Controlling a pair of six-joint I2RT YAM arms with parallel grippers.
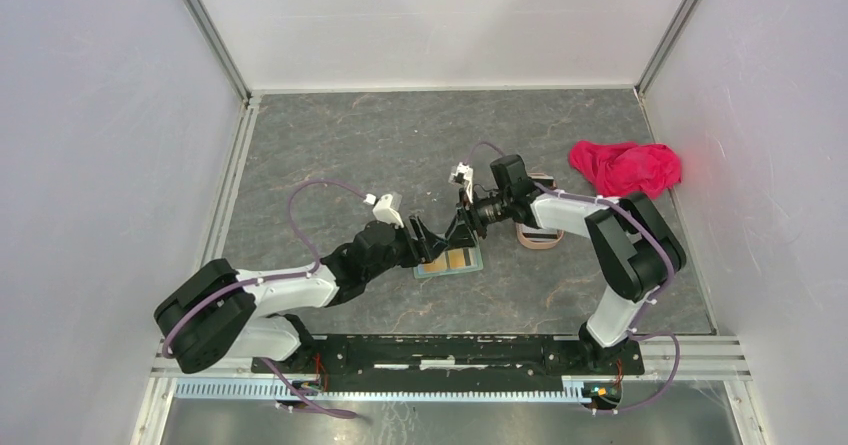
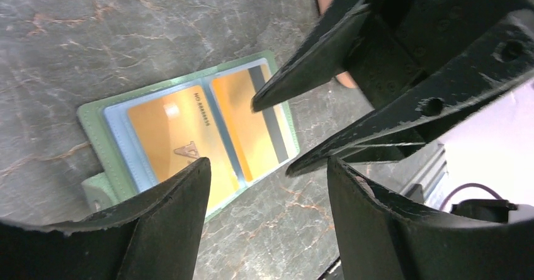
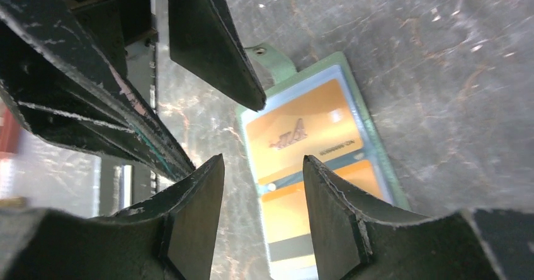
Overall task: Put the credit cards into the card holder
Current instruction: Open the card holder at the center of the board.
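Observation:
The card holder point(image 1: 450, 261) lies open and flat on the dark table, its sage-green rim point(image 2: 94, 119) framing pale blue pockets. Two yellow-orange credit cards sit in those pockets: one with a logo point(image 2: 170, 129), one with a dark stripe point(image 2: 245, 129). In the right wrist view the same cards show as the logo card point(image 3: 302, 135) and the striped card point(image 3: 289, 217). My left gripper point(image 2: 267, 163) hangs open over the holder's far edge, nothing between its fingers. My right gripper point(image 3: 263, 158) faces it from the other side, open and empty, tips close to the left gripper's tips.
A pinkish-brown oblong tray point(image 1: 538, 237) lies just right of the right gripper, under the right arm. A red-pink cloth point(image 1: 625, 165) is bunched at the back right near the wall. White walls enclose the table on three sides.

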